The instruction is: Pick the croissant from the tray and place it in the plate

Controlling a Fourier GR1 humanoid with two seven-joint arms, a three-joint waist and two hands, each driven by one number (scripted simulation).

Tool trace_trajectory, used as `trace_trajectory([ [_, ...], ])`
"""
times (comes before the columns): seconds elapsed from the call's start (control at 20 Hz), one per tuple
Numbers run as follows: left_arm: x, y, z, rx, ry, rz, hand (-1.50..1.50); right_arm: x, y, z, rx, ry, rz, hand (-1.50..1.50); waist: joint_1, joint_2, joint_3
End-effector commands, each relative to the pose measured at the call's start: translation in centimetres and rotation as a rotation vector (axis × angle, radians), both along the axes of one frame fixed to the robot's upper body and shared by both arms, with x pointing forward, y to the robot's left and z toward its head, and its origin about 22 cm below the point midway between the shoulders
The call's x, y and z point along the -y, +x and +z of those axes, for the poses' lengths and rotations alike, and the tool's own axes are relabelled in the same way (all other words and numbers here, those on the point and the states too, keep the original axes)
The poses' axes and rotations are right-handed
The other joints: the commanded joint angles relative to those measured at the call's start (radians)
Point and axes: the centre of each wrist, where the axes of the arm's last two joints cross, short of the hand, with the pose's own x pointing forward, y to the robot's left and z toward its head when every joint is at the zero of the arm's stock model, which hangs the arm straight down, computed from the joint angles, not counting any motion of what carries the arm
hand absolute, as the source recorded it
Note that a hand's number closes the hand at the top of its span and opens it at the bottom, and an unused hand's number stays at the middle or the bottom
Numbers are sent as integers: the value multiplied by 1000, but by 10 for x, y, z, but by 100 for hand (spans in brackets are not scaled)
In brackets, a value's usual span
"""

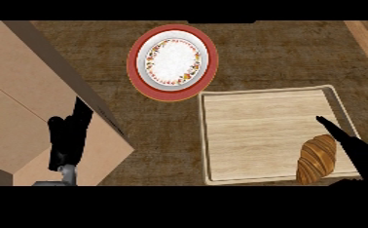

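Observation:
A golden-brown croissant lies in the near right corner of a pale wooden tray. My right hand comes in from the right edge, fingers straight, alongside the croissant's right side and seemingly touching it. A round plate with a red rim and a white, flower-patterned middle sits on the counter beyond the tray, up and to the left. My left hand rests open at the lower left, fingers pointing up, over a tan surface.
A tan cabinet or box fills the left side, its edge running diagonally. Dark wood-grain counter lies between plate and tray and to the plate's right.

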Motion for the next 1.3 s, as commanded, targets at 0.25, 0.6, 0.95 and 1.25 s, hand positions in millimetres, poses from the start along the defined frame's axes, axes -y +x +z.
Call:
trace_trajectory([
  [0.25, 2, 13, -17, -92, -20, -13, 0, -3, 13, -5, 86, -83, 63, 150, -4, 10, -9],
  [0.6, -13, 6, -10, -71, -14, 14, 0, 18, 5, 8, 189, -178, -13, 150, -7, 8, -9],
  [0.95, 26, 18, 1, -36, -16, -117, 0, -135, 44, 30, 438, -152, 286, 150, 115, 28, -14],
  [1.25, 33, 24, -1, -43, -10, -167, 0, -253, 68, 68, 579, -115, 504, 150, 168, 32, -16],
])
